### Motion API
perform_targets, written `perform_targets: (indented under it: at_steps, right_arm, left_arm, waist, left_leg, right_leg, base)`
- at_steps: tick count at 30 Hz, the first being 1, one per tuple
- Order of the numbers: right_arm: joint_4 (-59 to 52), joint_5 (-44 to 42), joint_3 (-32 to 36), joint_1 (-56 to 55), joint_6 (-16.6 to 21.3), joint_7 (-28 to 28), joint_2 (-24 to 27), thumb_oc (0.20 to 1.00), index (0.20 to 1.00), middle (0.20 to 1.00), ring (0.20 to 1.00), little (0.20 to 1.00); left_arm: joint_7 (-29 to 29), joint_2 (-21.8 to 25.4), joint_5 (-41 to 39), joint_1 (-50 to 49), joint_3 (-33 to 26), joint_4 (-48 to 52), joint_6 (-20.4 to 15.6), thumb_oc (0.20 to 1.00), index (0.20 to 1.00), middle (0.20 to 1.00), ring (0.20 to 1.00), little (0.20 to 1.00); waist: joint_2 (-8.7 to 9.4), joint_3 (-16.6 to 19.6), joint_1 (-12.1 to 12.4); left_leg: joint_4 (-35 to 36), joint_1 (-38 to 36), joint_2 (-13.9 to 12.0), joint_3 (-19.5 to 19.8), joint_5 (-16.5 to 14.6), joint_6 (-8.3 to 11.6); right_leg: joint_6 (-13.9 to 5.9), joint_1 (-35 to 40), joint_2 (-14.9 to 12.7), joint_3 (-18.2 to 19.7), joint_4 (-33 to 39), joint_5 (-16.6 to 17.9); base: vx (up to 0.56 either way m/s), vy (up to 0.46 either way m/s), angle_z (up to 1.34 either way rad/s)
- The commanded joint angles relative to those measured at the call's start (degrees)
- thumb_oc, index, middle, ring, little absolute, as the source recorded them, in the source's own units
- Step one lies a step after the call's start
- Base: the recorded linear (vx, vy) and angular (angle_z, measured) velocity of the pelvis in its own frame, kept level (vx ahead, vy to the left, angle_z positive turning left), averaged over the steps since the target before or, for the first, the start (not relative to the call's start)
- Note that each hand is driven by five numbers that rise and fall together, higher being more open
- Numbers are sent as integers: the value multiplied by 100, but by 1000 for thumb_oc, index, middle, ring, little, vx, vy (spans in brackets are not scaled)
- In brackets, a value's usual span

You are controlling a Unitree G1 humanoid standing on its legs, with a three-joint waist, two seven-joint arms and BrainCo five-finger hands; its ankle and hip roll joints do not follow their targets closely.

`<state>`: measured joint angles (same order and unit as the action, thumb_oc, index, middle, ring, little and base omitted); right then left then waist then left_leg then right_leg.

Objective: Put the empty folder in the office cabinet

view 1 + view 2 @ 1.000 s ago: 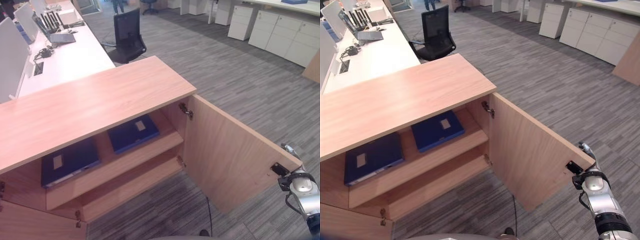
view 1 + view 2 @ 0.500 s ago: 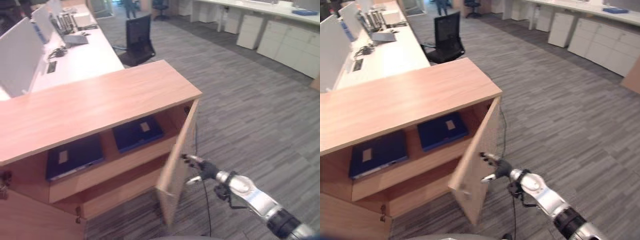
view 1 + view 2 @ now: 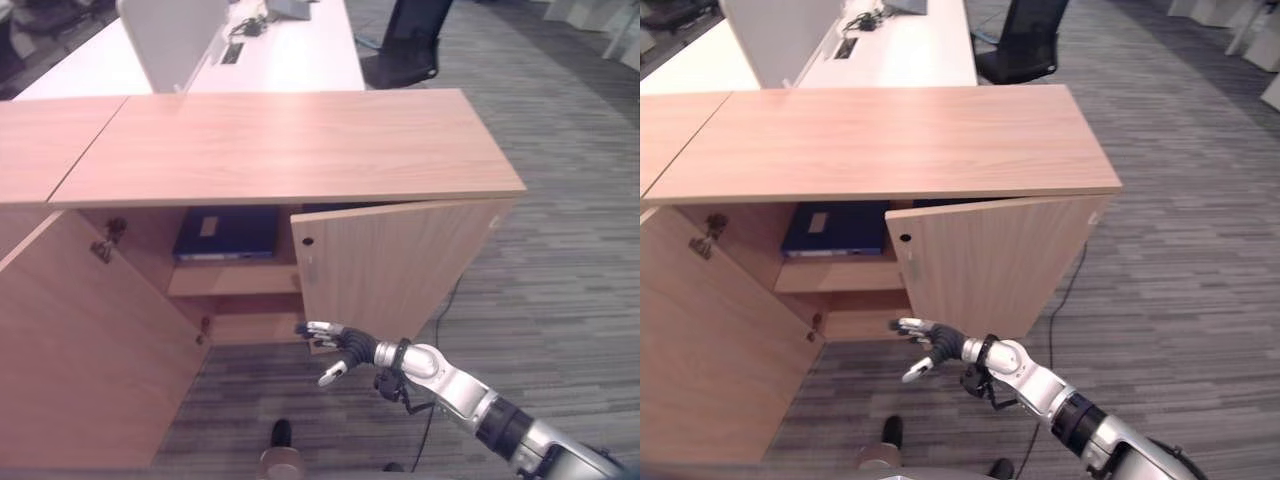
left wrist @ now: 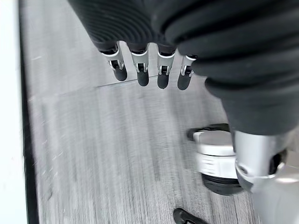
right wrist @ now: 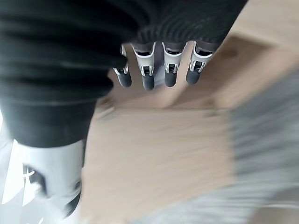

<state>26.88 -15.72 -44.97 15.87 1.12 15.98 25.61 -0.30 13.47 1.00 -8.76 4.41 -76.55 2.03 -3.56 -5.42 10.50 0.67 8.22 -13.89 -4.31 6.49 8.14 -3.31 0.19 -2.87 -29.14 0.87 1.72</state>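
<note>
The right hand point(image 3: 345, 348) is reaching in low from the near right, fingers point(image 3: 318, 328) stretched out and relaxed, holding nothing, just in front of the cabinet's right door point(image 3: 395, 265). The left hand point(image 4: 149, 60) is hanging over the carpet point(image 4: 117, 154), fingers loosely extended, empty. Farther back, a blue folder point(image 3: 226, 233) is lying on the upper shelf point(image 3: 232, 279) inside the office cabinet point(image 3: 290, 145).

I see the flat dark-blue folder with a pale label point(image 3: 226, 233) lying on the upper shelf of my light wooden office cabinet point(image 3: 280, 150) — right door nearly closed, left door swung wide — folder partly hidden behind it.
</note>
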Motion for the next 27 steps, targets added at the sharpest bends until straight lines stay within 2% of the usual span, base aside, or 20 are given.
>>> perform_targets:
  at_steps: [1,2,3,4,5,8,9,10,13,14,18,19,20,21,22,23,24,25,26,27]
  right_arm:
    - [581,1018,263,46,143,-502,-297,1000,1000,1000,1000,1000]
    - [864,1174,305,19,99,-581,-380,1000,1000,1000,1000,1000]
    - [864,1174,305,19,99,-581,-380,1000,1000,1000,1000,1000]
    - [1210,1363,402,-47,47,-678,-474,1000,1000,1000,1000,1000]
    - [1877,1588,632,-222,-93,-801,-578,1000,1000,1000,1000,1000]
    - [3330,1820,1093,-384,-277,-1102,-906,1000,1000,1000,1000,1000]
    - [3377,1827,1103,-370,-251,-1115,-931,1000,1000,1000,1000,1000]
    - [4324,1772,1569,-397,-383,-1289,-1152,1000,1000,1000,1000,1000]
    - [5143,1957,2094,-631,-583,-1488,-1222,1000,1000,1000,1000,1000]
    - [5158,1964,2106,-630,-574,-1491,-1224,1000,1000,1000,1000,1000]
    - [5452,2231,2411,-878,-661,-1678,-1140,1000,1000,1000,1000,1000]
    - [5394,2172,2447,-963,-639,-1677,-1167,1000,1000,1000,1000,1000]
    - [5255,1880,2622,-1115,-603,-1682,-1194,1000,1000,1000,1000,1000]
    - [5191,1711,2764,-1142,-591,-1698,-1187,1000,1000,1000,1000,1000]
    - [5130,1340,3209,-1220,-550,-1809,-1110,1000,1000,1000,1000,1000]
    - [5028,1296,3302,-1273,-507,-1810,-1055,1000,1000,1000,1000,1000]
    - [5054,1319,3397,-1336,-528,-1761,-994,1000,1000,1000,1000,1000]
    - [5065,1364,3354,-1291,-551,-1766,-984,1000,1000,1000,1000,1000]
    - [5070,1365,3348,-1285,-552,-1766,-988,1000,1000,1000,1000,1000]
    - [5112,1403,3281,-1263,-557,-1768,-1022,1000,1000,1000,1000,1000]
  left_arm:
    - [221,216,-153,633,147,-27,-110,1000,1000,1000,1000,1000]
    - [230,231,-154,647,200,5,-89,1000,1000,1000,1000,1000]
    - [230,231,-154,647,200,5,-89,1000,1000,1000,1000,1000]
    - [238,238,-162,641,244,37,-74,1000,1000,1000,1000,1000]
    - [254,198,-279,629,251,61,-96,1000,1000,1000,1000,1000]
    - [224,70,-489,630,291,50,-129,1000,1000,1000,1000,1000]
    - [226,76,-494,635,302,47,-131,1000,1000,1000,1000,1000]
    - [180,-52,-623,667,363,3,-156,1000,1000,1000,1000,1000]
    - [118,-199,-549,693,520,33,-135,1000,1000,1000,1000,1000]
    - [118,-199,-551,690,531,37,-132,1000,1000,1000,1000,1000]
    - [-10,-155,-630,756,692,490,-225,1000,1000,1000,1000,1000]
    - [-19,-144,-646,810,767,638,-270,1000,1000,1000,1000,1000]
    - [9,-113,-697,893,827,856,-335,1000,1000,1000,1000,1000]
    - [22,-88,-716,933,837,960,-350,1000,1000,1000,1000,1000]
    - [117,8,-793,1117,821,1226,-430,1000,1000,1000,1000,1000]
    - [94,205,-843,977,753,1447,-508,1000,1000,1000,1000,1000]
    - [107,480,-939,867,673,2422,-465,1000,1000,1000,1000,1000]
    - [142,568,-987,892,749,3053,-447,1000,1000,1000,1000,1000]
    - [142,580,-989,865,737,3107,-410,1000,1000,1000,1000,1000]
    - [146,632,-1059,781,709,3572,-418,1000,1000,1000,1000,1000]
  waist:
    - [662,-236,-238]
    - [662,-217,-232]
    - [662,-217,-232]
    - [656,-189,-234]
    - [640,-144,-237]
    - [577,-47,-234]
    - [579,-52,-237]
    - [497,2,-238]
    - [355,169,-227]
    - [353,171,-226]
    - [210,327,-183]
    - [190,344,-190]
    - [160,404,-230]
    - [157,415,-247]
    - [72,361,-338]
    - [25,304,-373]
    - [-1,247,-458]
    - [-18,211,-595]
    - [-12,216,-559]
    - [-10,189,-613]
  left_leg:
    - [-421,65,-265,-1476,249,53]
    - [-571,57,-328,-1624,175,50]
    - [-571,57,-328,-1624,175,50]
    - [-711,22,-354,-1662,38,38]
    - [-885,-79,-302,-1605,-211,19]
    - [-815,-357,-159,-1434,-496,-1]
    - [-819,-356,-155,-1421,-504,-5]
    - [-739,-465,-40,-1257,-556,-18]
    - [-380,-624,147,-1190,-556,-53]
    - [-363,-631,154,-1183,-549,-57]
    - [184,-778,459,-1013,-503,-183]
    - [256,-782,548,-969,-508,-230]
    - [382,-814,777,-853,-559,-347]
    - [398,-823,894,-787,-600,-407]
    - [433,-976,1320,-559,-807,-649]
    - [433,-991,1376,-448,-822,-696]
    - [433,-1022,1416,-311,-828,-733]
    - [433,-1025,1439,-204,-805,-767]
    - [433,-1023,1426,-244,-812,-757]
    - [433,-1047,1447,-199,-798,-768]
  right_leg:
    - [19,172,-108,-307,413,-572]
    - [38,171,-119,-391,413,-586]
    - [38,171,-119,-391,413,-586]
    - [48,197,-136,-471,413,-590]
    - [54,234,-229,-622,413,-541]
    - [5,278,-386,-884,413,-455]
    - [-3,287,-389,-898,413,-453]
    - [-36,333,-475,-1068,408,-396]
    - [-115,420,-573,-1254,391,-310]
    - [-122,426,-577,-1264,393,-305]
    - [-250,503,-820,-1490,312,-182]
    - [-301,498,-915,-1542,274,-137]
    - [-402,483,-1138,-1568,138,-70]
    - [-445,495,-1275,-1598,12,-52]
    - [-605,520,-1861,-1650,-690,-3]
    - [-617,497,-1952,-1534,-885,-9]
    - [-574,397,-1942,-1175,-1097,-76]
    - [-483,239,-1763,-620,-1169,-262]
    - [-464,190,-1763,-567,-1214,-296]
    - [-429,34,-1480,15,-1223,-494]
  base:
    - [-217,-70,69]
    - [-67,-39,108]
    - [-10,-24,128]
    - [-3,28,96]
    - [-11,66,51]
    - [3,95,76]
    - [27,148,103]
    - [35,169,63]
    - [59,194,56]
    - [39,156,57]
    - [16,270,42]
    - [32,303,69]
    - [52,401,81]
    - [161,702,69]
    - [133,573,56]
    - [119,505,61]
    - [17,126,101]
    - [9,51,121]
    - [33,18,110]
    - [64,-14,71]
